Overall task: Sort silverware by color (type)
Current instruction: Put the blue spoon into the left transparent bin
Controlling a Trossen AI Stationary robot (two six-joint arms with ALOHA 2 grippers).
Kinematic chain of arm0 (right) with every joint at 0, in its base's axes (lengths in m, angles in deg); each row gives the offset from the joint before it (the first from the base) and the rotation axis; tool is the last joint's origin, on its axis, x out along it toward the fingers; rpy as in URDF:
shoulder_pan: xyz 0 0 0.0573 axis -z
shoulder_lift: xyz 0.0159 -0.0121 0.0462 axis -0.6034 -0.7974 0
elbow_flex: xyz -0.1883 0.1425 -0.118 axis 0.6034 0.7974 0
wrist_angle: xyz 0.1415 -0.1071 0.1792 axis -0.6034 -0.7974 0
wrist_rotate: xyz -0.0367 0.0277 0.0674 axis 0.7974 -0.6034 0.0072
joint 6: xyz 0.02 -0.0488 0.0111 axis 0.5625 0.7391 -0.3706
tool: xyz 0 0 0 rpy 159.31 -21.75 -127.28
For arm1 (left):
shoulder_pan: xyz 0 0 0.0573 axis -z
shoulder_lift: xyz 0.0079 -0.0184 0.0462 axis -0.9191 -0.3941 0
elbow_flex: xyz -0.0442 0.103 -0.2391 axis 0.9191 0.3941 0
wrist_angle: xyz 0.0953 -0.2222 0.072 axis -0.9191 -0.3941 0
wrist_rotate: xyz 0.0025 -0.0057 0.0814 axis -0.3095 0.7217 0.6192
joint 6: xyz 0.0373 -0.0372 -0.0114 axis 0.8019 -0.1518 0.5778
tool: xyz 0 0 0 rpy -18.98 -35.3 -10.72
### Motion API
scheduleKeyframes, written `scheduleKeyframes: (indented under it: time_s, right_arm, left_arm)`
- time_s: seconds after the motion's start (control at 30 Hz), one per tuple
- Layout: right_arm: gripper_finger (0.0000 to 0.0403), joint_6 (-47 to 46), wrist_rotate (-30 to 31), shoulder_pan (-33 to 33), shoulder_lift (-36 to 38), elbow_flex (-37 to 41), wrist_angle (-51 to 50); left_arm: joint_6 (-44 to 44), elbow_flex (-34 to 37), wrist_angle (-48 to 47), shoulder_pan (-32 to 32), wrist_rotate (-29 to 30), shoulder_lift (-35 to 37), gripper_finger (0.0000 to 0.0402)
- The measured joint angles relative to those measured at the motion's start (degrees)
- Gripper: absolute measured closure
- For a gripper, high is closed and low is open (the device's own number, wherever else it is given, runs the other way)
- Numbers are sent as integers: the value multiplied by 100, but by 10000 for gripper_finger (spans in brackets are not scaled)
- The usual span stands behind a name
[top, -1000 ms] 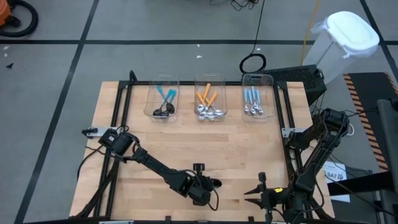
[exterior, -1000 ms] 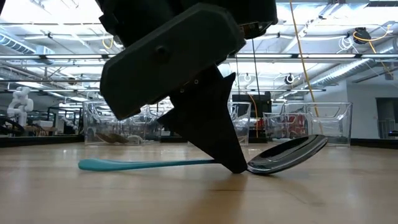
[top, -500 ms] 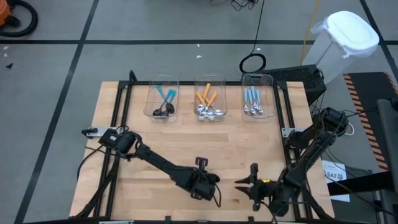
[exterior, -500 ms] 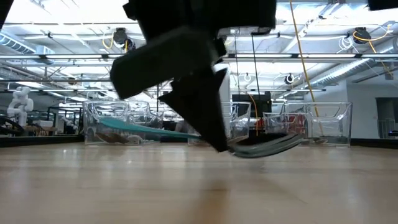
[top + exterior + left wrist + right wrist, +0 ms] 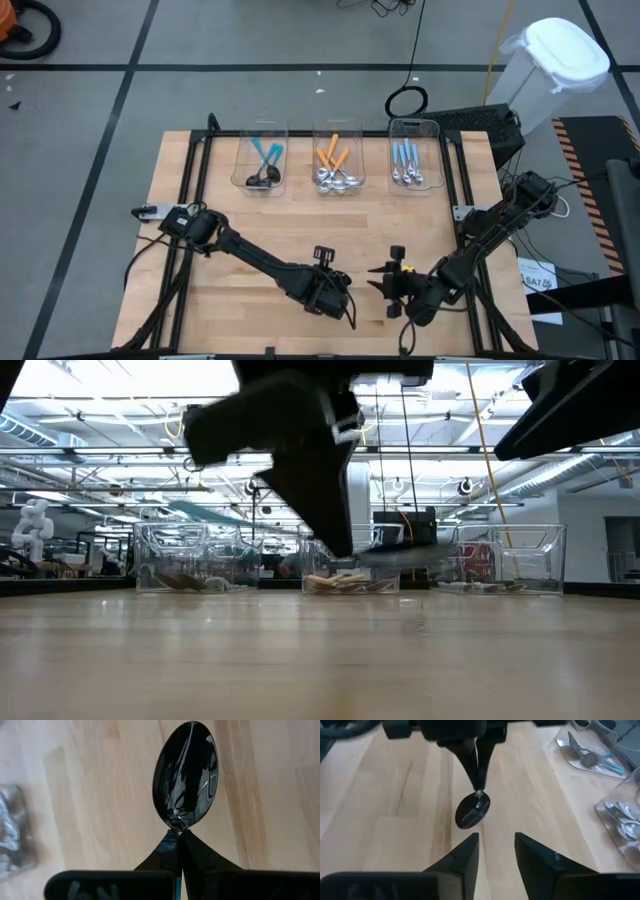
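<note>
My left gripper (image 5: 328, 292), near the table's near edge, is shut on a spoon with a teal handle (image 5: 205, 512) and a black bowl (image 5: 186, 775). The spoon hangs above the wood. My right gripper (image 5: 493, 851) is open, just to the right of the left one (image 5: 386, 285), and its fingers point at the spoon's bowl (image 5: 472, 811) without touching it. At the far edge, three clear bins hold the other spoons, lying in them: teal (image 5: 262, 162), orange (image 5: 337, 165) and light-blue (image 5: 410, 165). My left gripper pinches the spoon at its neck (image 5: 178, 826), where the black bowl meets the teal handle, between the tips of both fingers (image 5: 322, 500). The fingers come from above, pointing down, across the spoon. The spoon is lifted clear of the table and tilted, bowl end (image 5: 402, 556) lower than the handle.
Bare wood (image 5: 330, 225) lies between the grippers and the row of bins. Black frame rails run along the table's left (image 5: 190, 180) and right (image 5: 455, 180) sides. A white bin (image 5: 555, 60) stands on the floor beyond the right far corner.
The left gripper has risen, lifting the spoon from the table, where it lay flat, clear into the air; it stays shut on it. The right gripper has moved toward the table's left and a little toward the far edge, closing in on the spoon.
</note>
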Motion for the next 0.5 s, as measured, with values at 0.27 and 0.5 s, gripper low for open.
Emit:
scheduleKeyframes:
  time_s: [0.27,0.5]
  right_arm:
    - [236,-77,-39,21,-24,0,39]
    - [217,-11,-40,16,-24,0,39]
  left_arm:
    - [933,-572,-543,202,13,10,396]
    - [1728,-964,-1336,370,13,21,396]
